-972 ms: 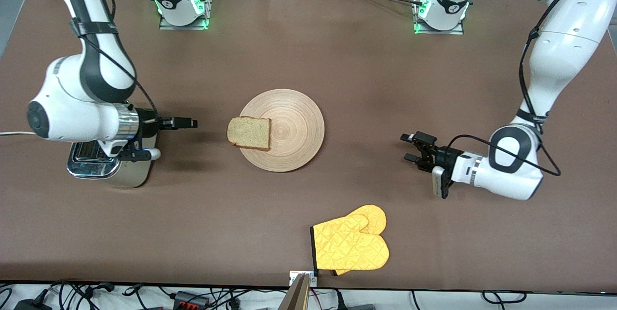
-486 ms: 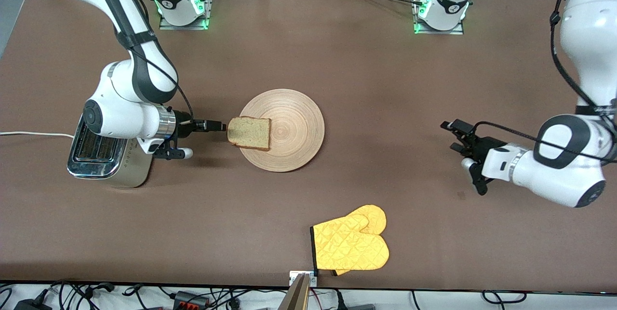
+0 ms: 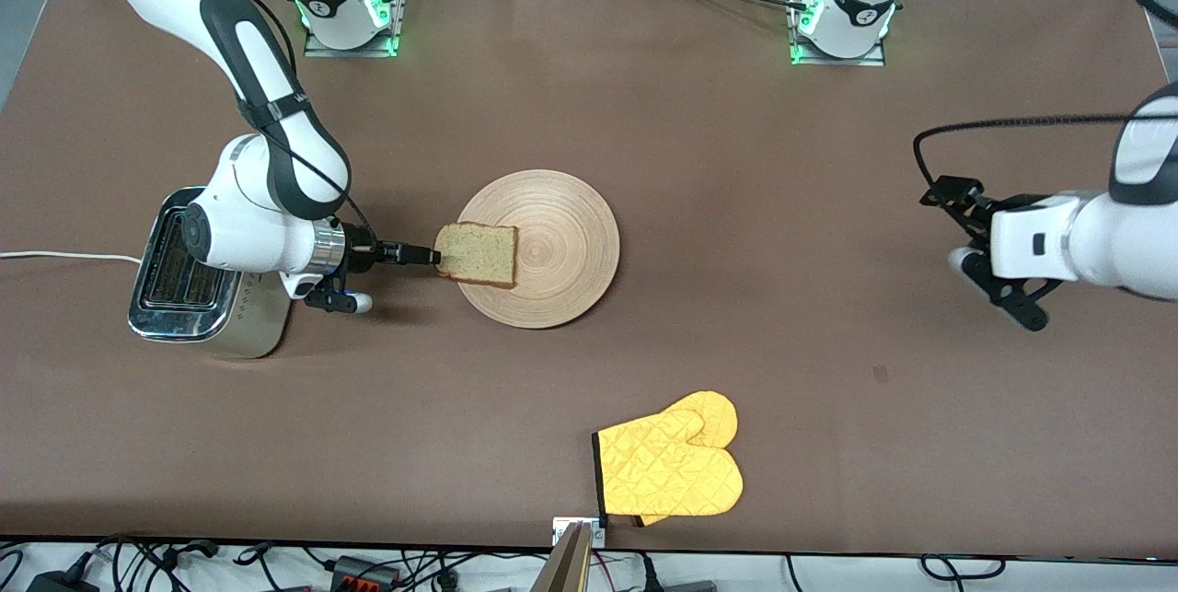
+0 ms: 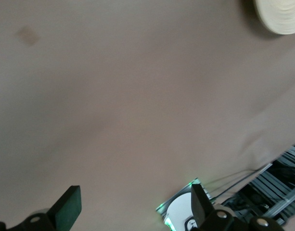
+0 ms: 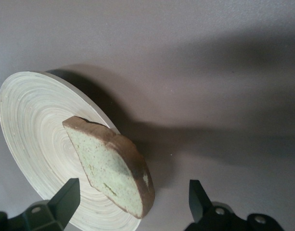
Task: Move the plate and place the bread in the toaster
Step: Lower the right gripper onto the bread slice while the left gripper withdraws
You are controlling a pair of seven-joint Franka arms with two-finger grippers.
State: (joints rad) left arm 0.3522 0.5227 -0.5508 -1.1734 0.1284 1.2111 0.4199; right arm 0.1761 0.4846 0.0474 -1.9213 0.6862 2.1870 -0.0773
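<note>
Landmark: the plate (image 3: 538, 249), lying flat on the brown table (image 3: 644, 132), roughly mid-table.

Bread (image 3: 476, 254) — one slice lying on the plate at the rim toward the right arm's end of the table, its crust edge hanging slightly past the rim. In the right wrist view the bread (image 5: 111, 166) sits on the plate (image 5: 32, 120) with that corner overhanging bare table.

Toaster (image 3: 198, 284) — upright on the table, well apart from the plate, toward the right arm's end; its slots face up. The right arm's wrist partly covers it from above.

Right gripper (image 3: 425, 254) — low, between toaster and plate, pointing at the plate; fingertips just at the overhanging edge of the bread. The right wrist view shows the fingers (image 5: 65, 195) spread wide, one on each side of the slice; they are not pinching it. Whether either pad touches the crust — cannot tell from these views.

Left gripper (image 3: 962, 233) — over bare table, well apart from the plate, toward the left arm's end. Fingers (image 4: 68, 207) spread apart, nothing between them; its wrist view takes in table, part of the plate, and an arm's base and gear beyond the table edge.

Yellow oven mitt (image 3: 670, 468) — flat on the table, nearer to the front camera than the plate, near the table edge.
</note>
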